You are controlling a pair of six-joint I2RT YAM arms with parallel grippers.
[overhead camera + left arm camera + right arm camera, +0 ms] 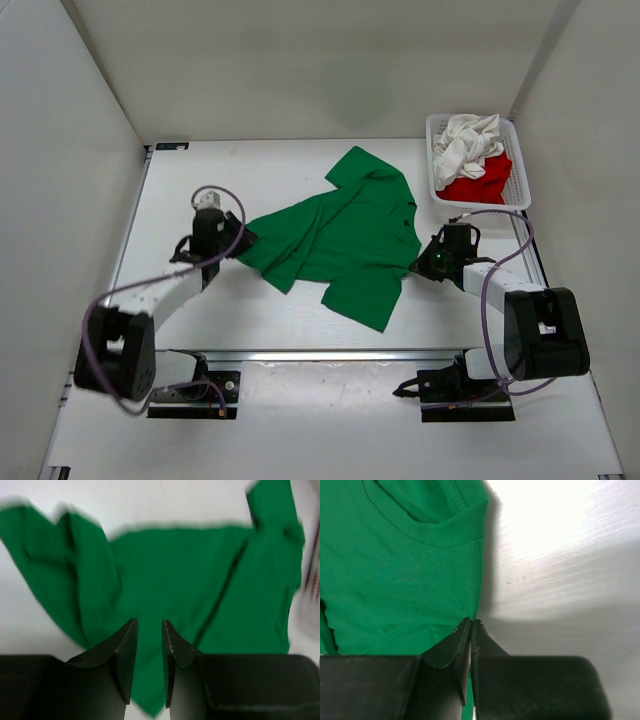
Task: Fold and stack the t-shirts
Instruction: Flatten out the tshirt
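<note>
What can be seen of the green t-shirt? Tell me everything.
The green t-shirt is plain, bright green soft knit cloth with short sleeves and a ribbed round collar. It lies unfolded and wrinkled on the white table, collar toward the right, lower part bunched toward the left. The right gripper is shut on its edge beside the collar. The left gripper stands slightly open over its bunched left end. It lies apart from the basket.
</note>
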